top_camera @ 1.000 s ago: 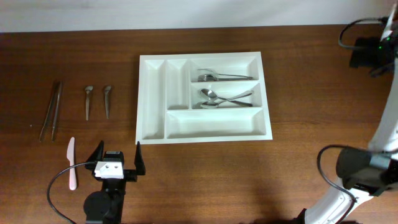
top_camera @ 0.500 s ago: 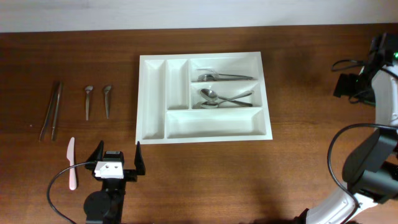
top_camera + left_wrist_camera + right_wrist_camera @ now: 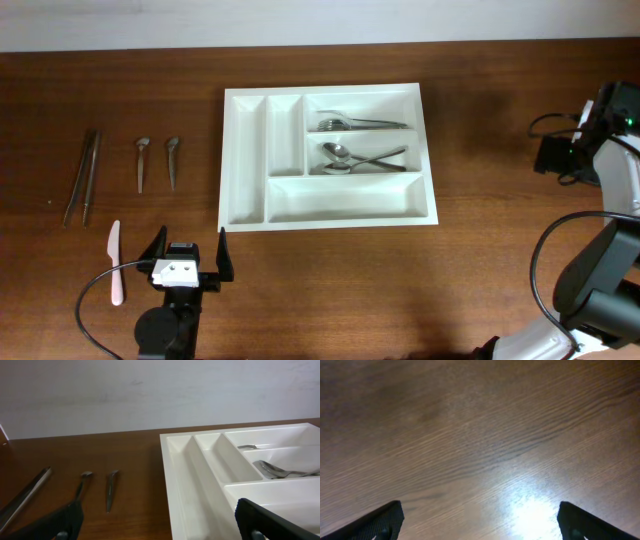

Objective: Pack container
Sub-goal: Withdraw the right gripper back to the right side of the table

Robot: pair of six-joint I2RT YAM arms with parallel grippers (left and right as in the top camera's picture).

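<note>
The white five-compartment container (image 3: 246, 160) sits mid-table, also in the left wrist view (image 3: 200, 480). Forks (image 3: 360, 124) lie in its top long compartment and spoons (image 3: 360, 159) in the middle one; the bottom long one and the two narrow ones hold nothing. My left gripper (image 3: 188, 252) is open and empty just below the container's lower left corner (image 3: 157, 520). My right gripper (image 3: 556, 158) is open and empty above bare wood at the far right (image 3: 480, 520).
On the table at the left lie metal tongs (image 3: 82, 176), two small spoons (image 3: 141, 163) (image 3: 172, 161) and a pink plastic knife (image 3: 114, 262). The two small spoons also show in the left wrist view (image 3: 111, 489).
My right arm has swung down and slightly left from the table's far right corner toward the right edge middle. The left arm and the cutlery have not moved.
</note>
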